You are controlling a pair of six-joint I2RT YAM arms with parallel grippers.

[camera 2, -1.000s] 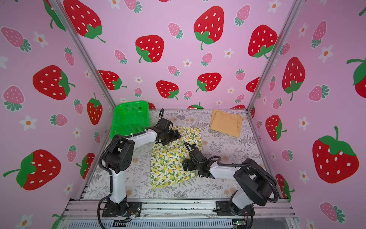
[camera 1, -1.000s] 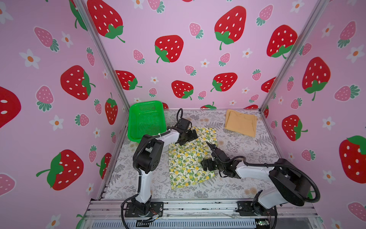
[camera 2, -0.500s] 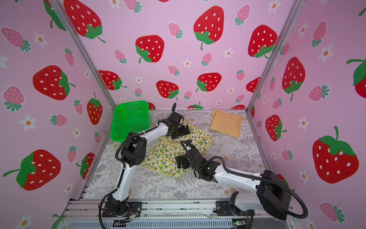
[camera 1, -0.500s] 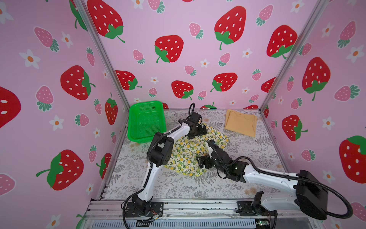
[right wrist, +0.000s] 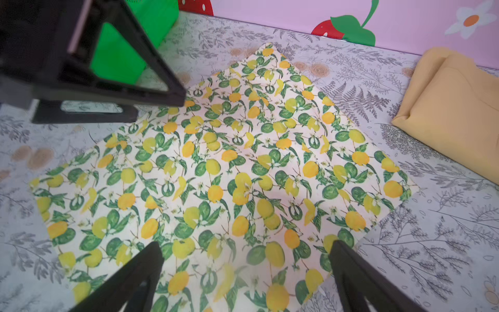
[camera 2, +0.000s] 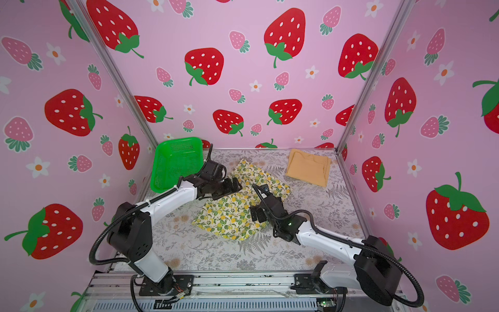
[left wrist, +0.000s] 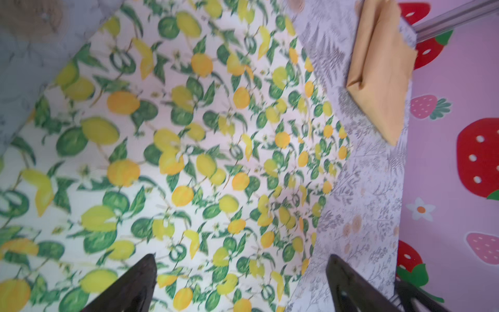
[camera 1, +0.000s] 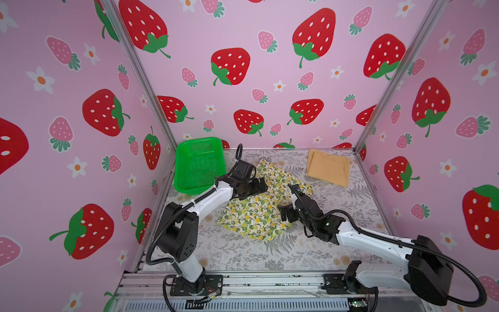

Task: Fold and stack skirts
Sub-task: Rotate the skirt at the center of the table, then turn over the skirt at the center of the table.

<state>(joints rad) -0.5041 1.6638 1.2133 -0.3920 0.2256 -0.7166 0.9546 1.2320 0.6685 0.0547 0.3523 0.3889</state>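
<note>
Fern-print table (camera 1: 270,251) holds the lemon skirt (camera 1: 253,216) spread beside the basket (camera 1: 198,164), the mustard skirt (camera 1: 328,167) folded farther from it. Left gripper (left wrist: 240,272) and right gripper (right wrist: 245,259) poise over the lemon skirt, jaws apart, empty.

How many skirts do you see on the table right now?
2. The lemon-print skirt lies spread mid-table; the mustard skirt sits folded at the far right corner. None shows in the green basket.

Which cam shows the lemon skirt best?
Right wrist: the lemon skirt lies nearly whole and sharp. Both top views show it small and partly covered. Left wrist shows only a blurred, cropped patch.
</note>
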